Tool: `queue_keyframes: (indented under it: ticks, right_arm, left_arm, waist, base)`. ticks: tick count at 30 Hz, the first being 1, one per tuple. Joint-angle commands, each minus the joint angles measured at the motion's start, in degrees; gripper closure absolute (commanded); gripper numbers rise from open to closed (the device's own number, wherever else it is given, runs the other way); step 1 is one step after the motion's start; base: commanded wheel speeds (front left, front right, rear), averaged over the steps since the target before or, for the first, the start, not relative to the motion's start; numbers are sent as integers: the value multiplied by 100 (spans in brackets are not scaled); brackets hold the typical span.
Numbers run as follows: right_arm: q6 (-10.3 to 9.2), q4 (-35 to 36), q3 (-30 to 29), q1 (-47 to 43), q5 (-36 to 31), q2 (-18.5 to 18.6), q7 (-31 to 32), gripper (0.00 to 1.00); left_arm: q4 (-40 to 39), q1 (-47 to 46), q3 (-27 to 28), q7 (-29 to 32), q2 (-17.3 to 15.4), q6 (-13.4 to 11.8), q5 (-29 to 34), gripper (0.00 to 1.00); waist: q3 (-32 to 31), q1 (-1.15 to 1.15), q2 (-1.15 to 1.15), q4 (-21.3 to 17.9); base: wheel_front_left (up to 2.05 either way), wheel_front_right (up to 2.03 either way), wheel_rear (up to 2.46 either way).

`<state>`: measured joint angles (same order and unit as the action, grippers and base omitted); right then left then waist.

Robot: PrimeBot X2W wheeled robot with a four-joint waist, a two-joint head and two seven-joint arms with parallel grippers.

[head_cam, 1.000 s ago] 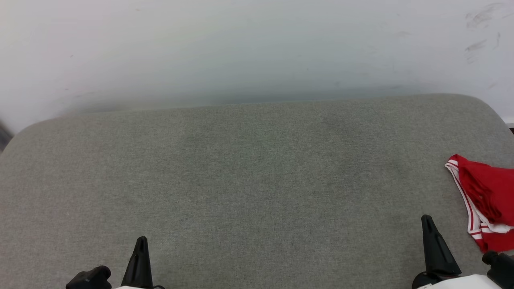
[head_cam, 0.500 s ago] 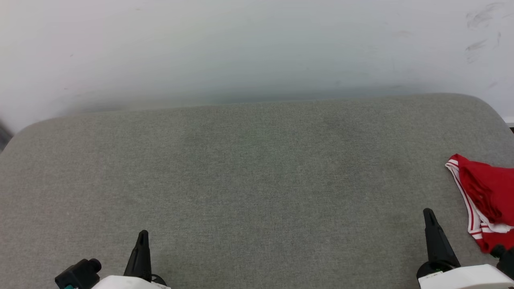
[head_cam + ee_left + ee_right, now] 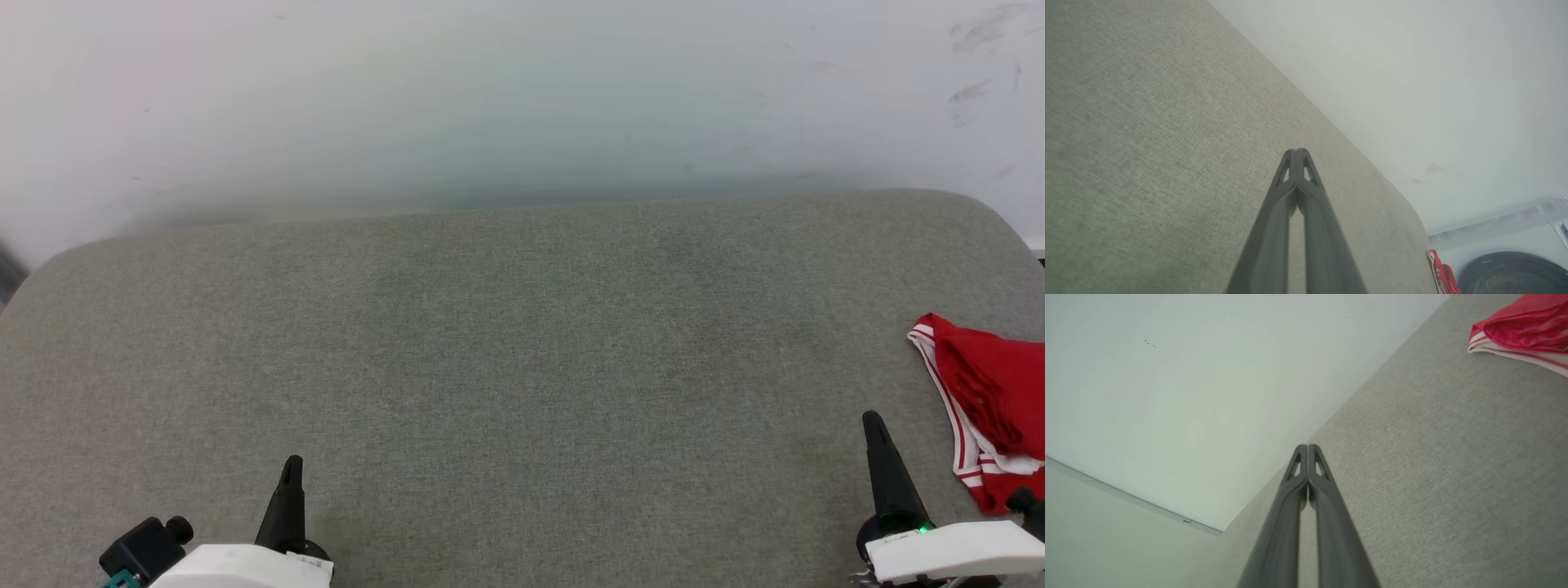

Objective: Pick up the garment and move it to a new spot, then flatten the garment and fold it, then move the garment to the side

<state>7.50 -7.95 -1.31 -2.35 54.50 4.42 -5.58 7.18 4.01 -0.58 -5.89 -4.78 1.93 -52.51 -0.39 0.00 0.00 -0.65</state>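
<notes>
the left hand [image 3: 292,465] and right hand [image 3: 872,420] are hovering clenched and empty over the grey padded surface [image 3: 522,367], the garment [image 3: 992,392] lying loosely folded just right of the right hand.

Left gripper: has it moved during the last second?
Yes. The left gripper has crept forward, up the head view, across the grey cushion, while the garment stays put.
</notes>
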Motion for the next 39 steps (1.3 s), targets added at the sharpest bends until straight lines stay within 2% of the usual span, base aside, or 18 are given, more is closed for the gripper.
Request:
queue_keyframes:
  ticks: [1, 16, 39]
  right_arm:
    - [0, 7, -21, 148, 226, 49, 44, 100]
    - [0, -144, -79, 333, 1200, 53, 287, 100]
    - [0, -340, -169, 568, 2397, 40, 610, 100]
  left_arm:
    - [-23, -190, 43, 42, -36, 45, -239, 100]
    - [149, -410, 129, 281, -45, 181, -1273, 100]
    - [375, -683, 259, 605, -34, 351, -2536, 100]
  waist:
    - [2, 0, 0, 2]
    - [13, 0, 0, 14]
    - [29, 0, 0, 33]
  base:
    - [0, 0, 0]
    - [0, 0, 0]
    - [0, 0, 0]
